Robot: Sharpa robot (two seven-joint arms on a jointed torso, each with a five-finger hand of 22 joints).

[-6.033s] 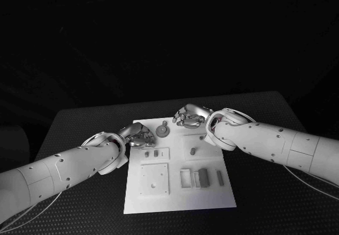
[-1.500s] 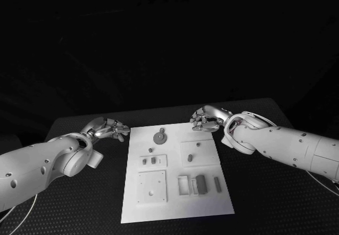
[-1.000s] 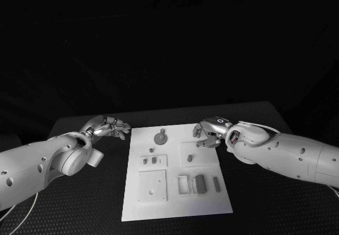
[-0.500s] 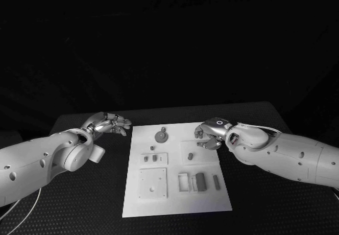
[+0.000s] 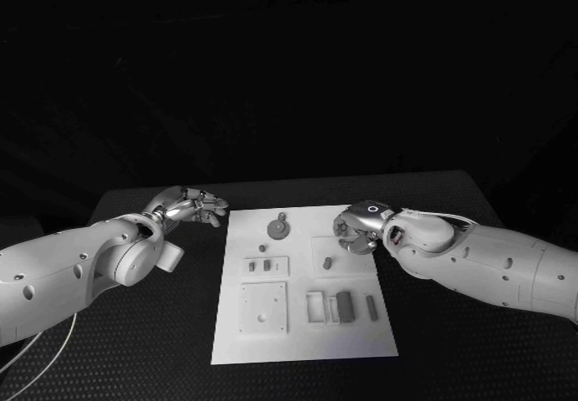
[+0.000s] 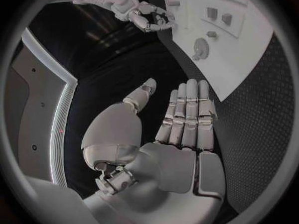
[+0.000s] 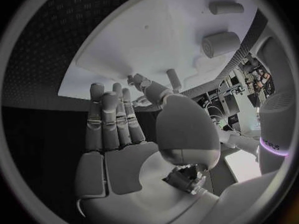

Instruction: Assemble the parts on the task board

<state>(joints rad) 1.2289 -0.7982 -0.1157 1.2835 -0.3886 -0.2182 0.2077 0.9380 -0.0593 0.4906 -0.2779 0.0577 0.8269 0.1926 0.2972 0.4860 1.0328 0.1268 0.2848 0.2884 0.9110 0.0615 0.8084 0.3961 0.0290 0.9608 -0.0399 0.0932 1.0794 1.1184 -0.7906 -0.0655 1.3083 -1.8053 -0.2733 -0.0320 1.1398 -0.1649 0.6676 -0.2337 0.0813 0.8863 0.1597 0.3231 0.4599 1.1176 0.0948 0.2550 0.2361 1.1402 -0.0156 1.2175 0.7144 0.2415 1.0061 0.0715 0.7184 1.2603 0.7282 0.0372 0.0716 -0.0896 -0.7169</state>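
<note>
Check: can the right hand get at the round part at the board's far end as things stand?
Probably yes. The right hand hangs at the board's far right edge, holding nothing, with bare board between it and the round part.

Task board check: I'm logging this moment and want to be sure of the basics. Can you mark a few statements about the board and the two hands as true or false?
1. The task board is a white plate lying on the black table. True.
2. The left hand grips a part from the board. False: it holds nothing, its fingers stretched out beside the board over the table.
3. The right hand is at the board's edge nearest the right arm. True.
4. A round part lies near the board's far end. True.
5. The board is bare of parts. False: several small grey parts stand or lie on it.
</note>
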